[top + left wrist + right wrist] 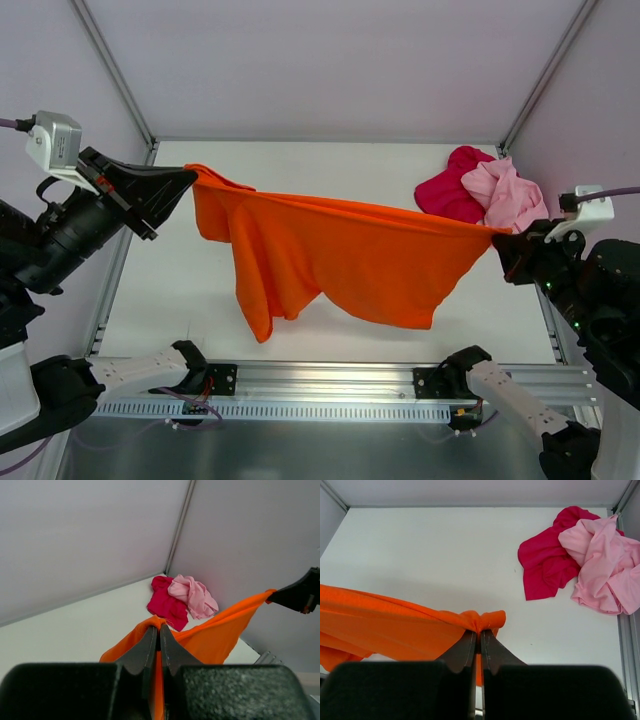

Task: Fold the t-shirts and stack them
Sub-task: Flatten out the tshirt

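Orange t-shirt: lifted off the table and stretched between the two hands. Its top edge runs as a taut line from the far left down toward the right. The rest hangs below in folds, with a long narrow drape on the left side and a broader lobe toward the middle-right. From the top view I cannot tell whether the lowest hem touches the table.

Left hand: closed and raised over the left edge of the table. The left wrist view shows the fingers pinched together on a bunched corner of the orange cloth, which comes out above the tips and runs down between them.

Right hand: also closed, clamped on the opposite corner at the right edge of the table. In the right wrist view, a small knot of orange cloth sits just above its fingers, and the fabric runs off to the left of that view.

Red t-shirt: crumpled and unfolded, on the table in the far right corner.

Pink t-shirt: crumpled, lying partly over the right side of the red one and touching it.

The pair lies near the right hand and well apart from the left. In the right wrist view, bare table shows between the pair and the orange cloth
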{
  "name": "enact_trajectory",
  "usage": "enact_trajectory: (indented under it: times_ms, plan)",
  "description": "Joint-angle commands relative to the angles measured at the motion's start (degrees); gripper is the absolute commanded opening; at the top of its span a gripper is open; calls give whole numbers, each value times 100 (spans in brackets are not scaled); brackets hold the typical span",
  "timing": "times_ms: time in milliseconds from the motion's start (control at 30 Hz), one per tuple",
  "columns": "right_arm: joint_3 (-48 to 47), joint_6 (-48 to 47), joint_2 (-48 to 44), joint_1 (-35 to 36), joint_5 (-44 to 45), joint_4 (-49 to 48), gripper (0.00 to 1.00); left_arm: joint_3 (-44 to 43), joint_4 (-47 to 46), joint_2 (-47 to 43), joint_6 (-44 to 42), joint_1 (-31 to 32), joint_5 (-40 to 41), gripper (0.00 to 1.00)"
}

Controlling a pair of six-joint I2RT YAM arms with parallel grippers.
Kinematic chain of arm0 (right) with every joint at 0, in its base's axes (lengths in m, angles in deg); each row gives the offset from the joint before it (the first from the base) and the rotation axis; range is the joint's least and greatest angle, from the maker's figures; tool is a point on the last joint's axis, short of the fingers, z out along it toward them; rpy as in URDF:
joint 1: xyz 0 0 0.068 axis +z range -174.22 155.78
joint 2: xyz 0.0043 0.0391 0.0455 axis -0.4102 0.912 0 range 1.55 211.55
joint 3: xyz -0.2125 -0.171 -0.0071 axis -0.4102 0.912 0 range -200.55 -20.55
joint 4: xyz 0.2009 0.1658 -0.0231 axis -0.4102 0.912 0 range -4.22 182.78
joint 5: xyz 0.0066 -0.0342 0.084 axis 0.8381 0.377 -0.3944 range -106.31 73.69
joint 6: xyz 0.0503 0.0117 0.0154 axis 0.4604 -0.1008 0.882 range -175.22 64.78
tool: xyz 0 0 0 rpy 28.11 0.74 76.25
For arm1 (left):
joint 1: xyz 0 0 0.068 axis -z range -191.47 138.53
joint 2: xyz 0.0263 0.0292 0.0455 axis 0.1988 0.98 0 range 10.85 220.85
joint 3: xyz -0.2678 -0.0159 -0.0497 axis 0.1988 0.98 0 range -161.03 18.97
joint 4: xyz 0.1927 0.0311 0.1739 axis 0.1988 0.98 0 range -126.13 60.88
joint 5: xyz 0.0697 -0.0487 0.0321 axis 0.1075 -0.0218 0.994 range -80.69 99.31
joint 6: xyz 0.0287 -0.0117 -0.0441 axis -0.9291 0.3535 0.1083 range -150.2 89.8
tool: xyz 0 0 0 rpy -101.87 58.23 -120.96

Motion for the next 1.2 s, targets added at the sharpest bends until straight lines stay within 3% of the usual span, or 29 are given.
enact_trajectory:
  times_ms: [0,200,433,567,733,867,967,1167]
  plan:
    - [-90,45,155,-37,209,329,1,-34,-243,-377,168,0,10,0]
    - [-213,36,656,-46,-265,751,1,308,257,-421,485,0,229,0]
    - [-178,36,744,-37,-485,567,1,836,338,-570,749,0,555,0]
    - [235,36,727,-37,-372,313,1,696,64,-475,451,0,160,0]
    - [491,71,1269,-37,-458,-13,1,-314,214,254,160,0,-684,0]
    - [395,106,1561,-37,-862,-689,1,-412,-164,343,-24,0,-588,0]
    - [-44,-16,1816,-28,-916,-577,1,-509,-77,405,-7,0,-588,0]
    - [121,-342,1308,-37,-670,-471,1,-421,64,124,160,0,-1183,0]
